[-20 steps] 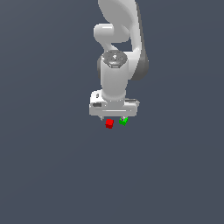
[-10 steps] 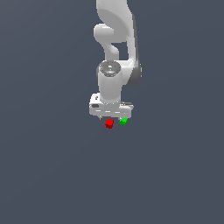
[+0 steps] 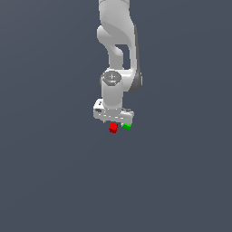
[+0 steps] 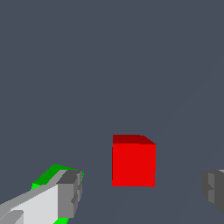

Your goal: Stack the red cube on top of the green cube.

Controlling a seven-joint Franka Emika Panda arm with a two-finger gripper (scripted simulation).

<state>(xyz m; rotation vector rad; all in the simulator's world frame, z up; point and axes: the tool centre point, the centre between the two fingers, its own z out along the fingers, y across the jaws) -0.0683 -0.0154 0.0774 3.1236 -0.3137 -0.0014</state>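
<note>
- Resting on the grey floor, the red cube [image 4: 133, 162] sits between the spread fingers [image 4: 70, 192] of the gripper [image 4: 142, 192], untouched.
- One finger partly hides the green cube [image 4: 48, 175].

Pincer [image 3: 114, 122] above red cube [image 3: 113, 128]

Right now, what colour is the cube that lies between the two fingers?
The cube is bright red, one side face darker. The wrist view shows it best.
</note>
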